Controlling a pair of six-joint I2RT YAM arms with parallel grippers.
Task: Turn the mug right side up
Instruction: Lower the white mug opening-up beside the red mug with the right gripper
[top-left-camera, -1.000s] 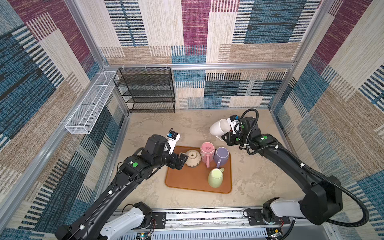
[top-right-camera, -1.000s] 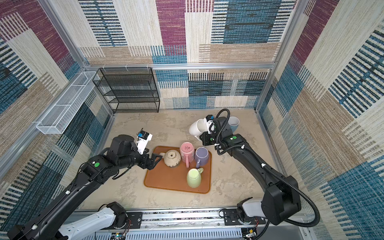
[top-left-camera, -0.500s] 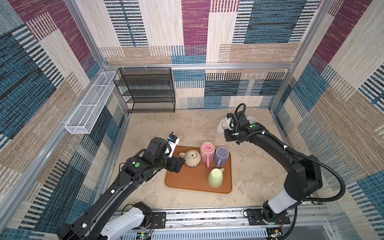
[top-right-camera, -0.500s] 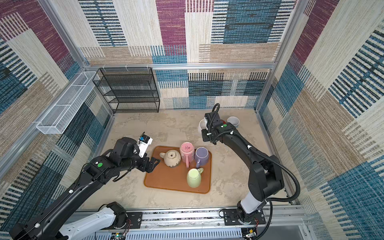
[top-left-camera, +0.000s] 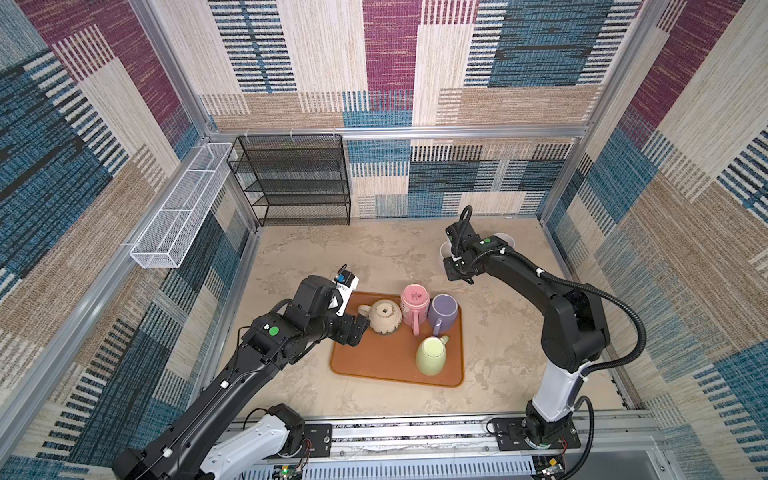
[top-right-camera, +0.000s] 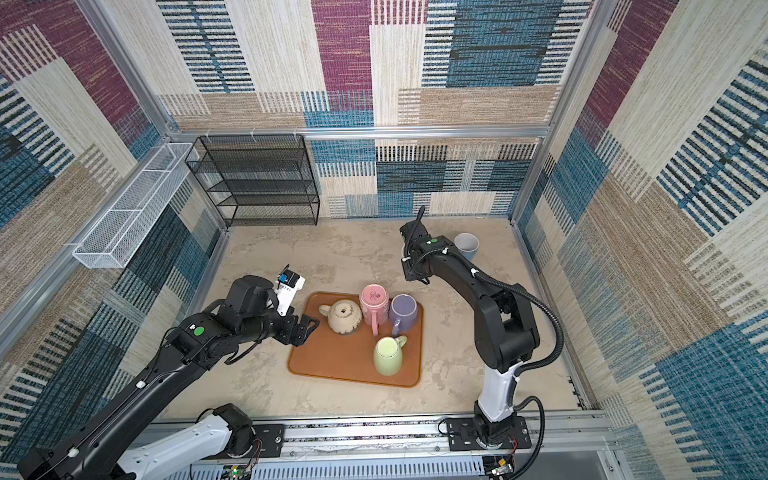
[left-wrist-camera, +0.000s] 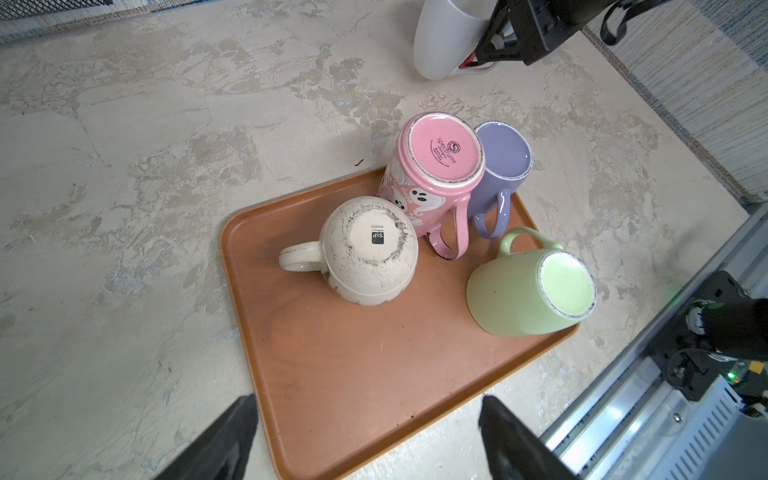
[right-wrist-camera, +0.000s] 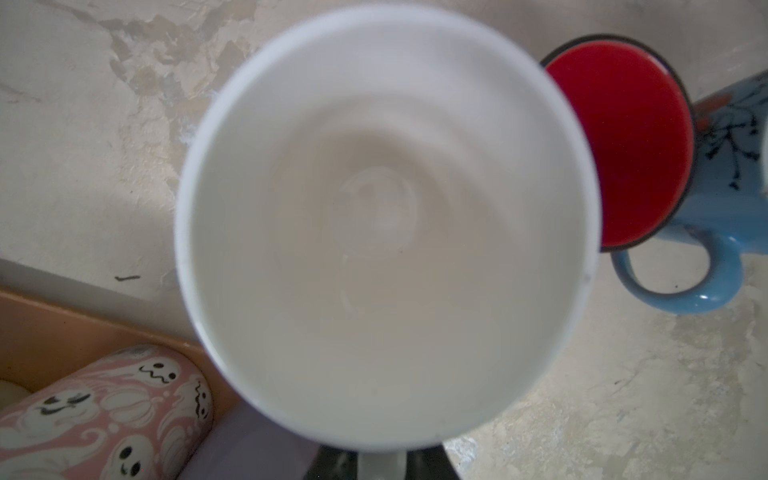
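White mug (right-wrist-camera: 386, 228) upright and empty, handle pinched by your right tool (right-wrist-camera: 380, 463).
It is near the worktop's (top-left-camera: 374, 257) far right corner, just beside a red-lined mug (right-wrist-camera: 623, 145) and a blue mug (right-wrist-camera: 731, 166). The orange tray (left-wrist-camera: 332, 374) mid-worktop carries a cream mug (left-wrist-camera: 370, 249), pink mug (left-wrist-camera: 440, 158), purple mug (left-wrist-camera: 505, 158) and green mug (left-wrist-camera: 532, 291), bases up. Your left tool (left-wrist-camera: 370, 444) hangs spread at the tray's left edge.

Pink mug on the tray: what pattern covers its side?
White ghosts on the pink mug, clearest in the right wrist view.
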